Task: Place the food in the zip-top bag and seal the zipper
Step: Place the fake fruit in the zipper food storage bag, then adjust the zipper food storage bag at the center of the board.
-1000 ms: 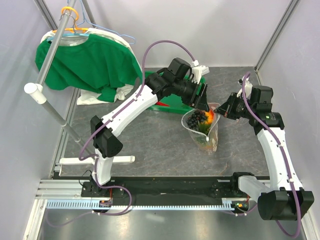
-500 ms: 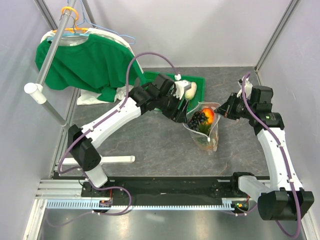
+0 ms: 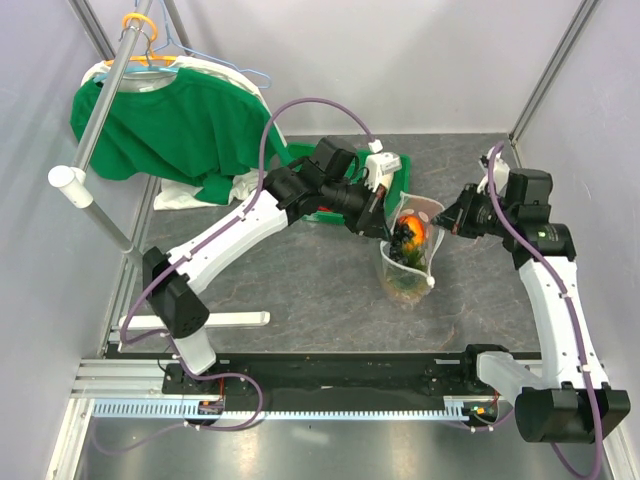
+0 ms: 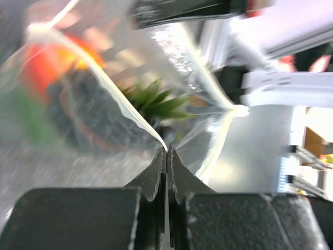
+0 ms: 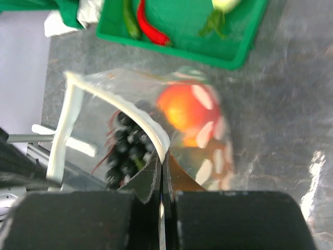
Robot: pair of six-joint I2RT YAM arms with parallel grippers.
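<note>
The clear dotted zip-top bag (image 3: 410, 262) stands mid-table with its mouth held up between both grippers. My left gripper (image 3: 388, 226) is shut on the left edge of the mouth, and the white zipper strip (image 4: 130, 112) runs into its closed tips (image 4: 167, 151). My right gripper (image 3: 441, 223) is shut on the right edge, pinching the strip (image 5: 151, 130) at its tips (image 5: 162, 158). Inside the bag lie an orange-red fruit (image 5: 185, 107), dark grapes (image 5: 126, 147) and a green pineapple crown (image 4: 157, 100). A red chili (image 5: 151, 29), a green pepper (image 5: 130, 22) and a white vegetable (image 5: 225, 4) lie in the green tray.
The green tray (image 3: 402, 166) sits just behind the bag, partly under my left arm. A green shirt (image 3: 170, 120) hangs on a rack (image 3: 95, 135) at the far left. A white bar (image 3: 230, 320) lies near the left arm's base.
My left gripper was open over the bag and tray. It has moved to the bag's left rim and shut on it. The bag's mouth has narrowed. The right gripper has held its grip.
</note>
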